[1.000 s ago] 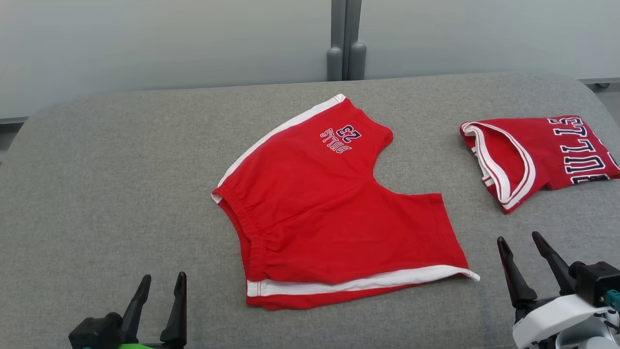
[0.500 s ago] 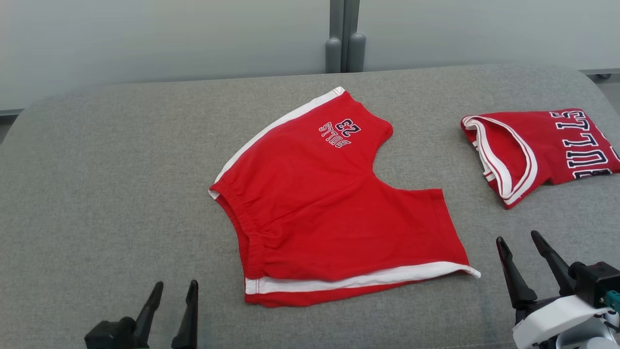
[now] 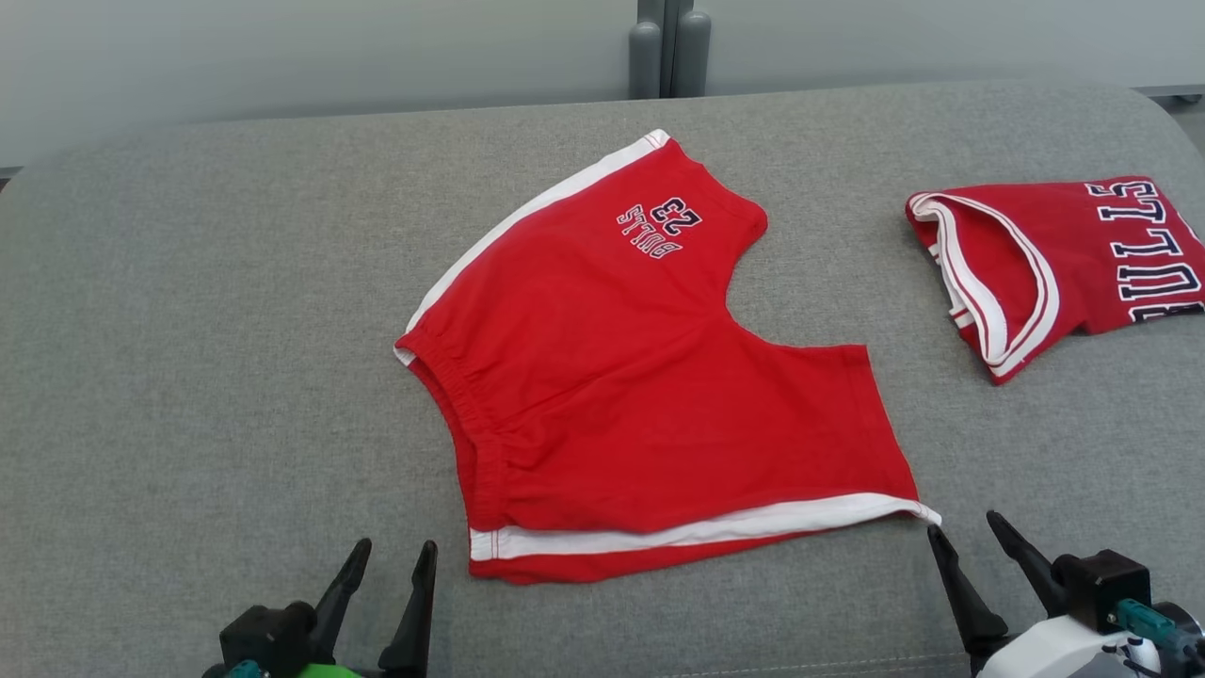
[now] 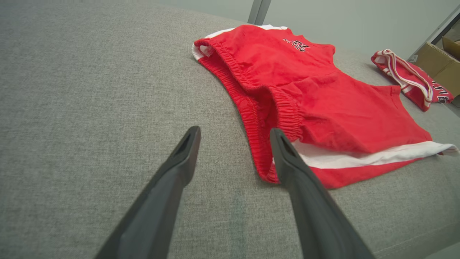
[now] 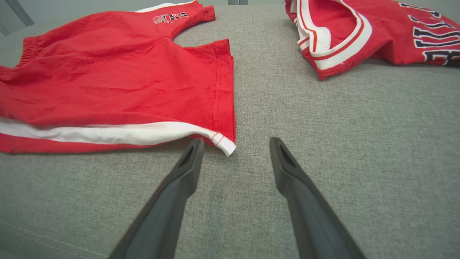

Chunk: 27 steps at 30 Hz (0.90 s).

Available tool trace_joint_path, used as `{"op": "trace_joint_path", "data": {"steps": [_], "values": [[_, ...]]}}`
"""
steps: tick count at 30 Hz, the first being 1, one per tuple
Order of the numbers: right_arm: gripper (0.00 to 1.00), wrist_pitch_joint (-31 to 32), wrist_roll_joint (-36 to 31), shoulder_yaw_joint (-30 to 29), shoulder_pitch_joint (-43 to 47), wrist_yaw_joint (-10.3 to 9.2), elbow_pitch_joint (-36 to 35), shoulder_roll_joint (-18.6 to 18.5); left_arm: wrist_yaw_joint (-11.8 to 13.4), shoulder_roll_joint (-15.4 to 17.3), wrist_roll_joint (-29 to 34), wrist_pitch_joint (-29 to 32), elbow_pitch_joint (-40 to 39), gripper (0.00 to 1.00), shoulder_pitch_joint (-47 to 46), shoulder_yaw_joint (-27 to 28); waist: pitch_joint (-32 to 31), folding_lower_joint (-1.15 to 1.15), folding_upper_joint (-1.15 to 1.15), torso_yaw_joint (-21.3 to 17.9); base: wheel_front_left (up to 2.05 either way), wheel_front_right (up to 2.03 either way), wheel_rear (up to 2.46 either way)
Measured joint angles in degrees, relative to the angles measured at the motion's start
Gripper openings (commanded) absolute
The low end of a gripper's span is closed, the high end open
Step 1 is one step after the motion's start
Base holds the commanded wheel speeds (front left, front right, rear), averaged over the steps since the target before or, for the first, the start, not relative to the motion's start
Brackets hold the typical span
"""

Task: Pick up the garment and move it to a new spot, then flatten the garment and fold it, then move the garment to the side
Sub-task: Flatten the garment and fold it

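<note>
since 1 second ago both claws have closed in on the shorts [image 3: 650,377]: the left gripper [image 3: 397,544] toward the waistband corner, the right gripper [image 3: 962,523] toward the white-tipped hem corner. the head camera has tipped as well, and the clothes lie as before. the grey cushion [image 3: 188,330] is a broad slab with rounded corners, covered in coarse woven cloth. the shorts lie flat on its middle: soft red knit, a gathered elastic waistband [image 3: 461,414] at the left, white side stripes, "bulls 23" stitched on the far leg. well apart to the right sits a folded red jersey [image 3: 1064,254] with white ribbed trim. each claw's 2 slim, dark, tapering fingers [image 4: 183,151] are spread wide, gripping nothing, tips just beside the cloth.
</note>
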Motion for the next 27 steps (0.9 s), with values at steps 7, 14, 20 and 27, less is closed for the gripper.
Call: {"op": "trace_joint_path", "data": {"steps": [7, 14, 20, 27], "values": [[0.56, 0.0, -0.5, 0.3, -2.3, 0.34, 3.0, 0.4, 0.0, -0.4, 0.0, 0.0, 1.7, 1.0, -1.5, -1.2, 0.5, 0.0, 0.0, 0.1, 0.0, 0.0, 0.0], [0.69, 0.0, -0.9, 0.9, -4.1, 0.83, 5.6, 1.6, -0.1, -0.8, -0.6, 0.0, 2.6, 1.0, -1.9, -2.6, 0.7, 0.0, 0.0, 0.4, 0.0, 0.0, 0.0], [0.57, 0.0, -1.0, 0.9, -5.6, 1.25, 7.4, 1.7, -0.1, -0.8, -1.0, 0.0, 3.1, 1.0, -2.9, -3.3, 1.0, 0.0, 0.0, 0.7, 0.0, 0.0, 0.0], [0.48, 0.0, -1.1, 0.9, -7.3, 1.33, 8.8, 1.8, -0.1, -0.8, -1.3, 0.0, 3.2, 1.0, -3.9, -4.6, 1.6, 0.0, 0.0, 1.2, 0.0, 0.0, 0.0]]}}
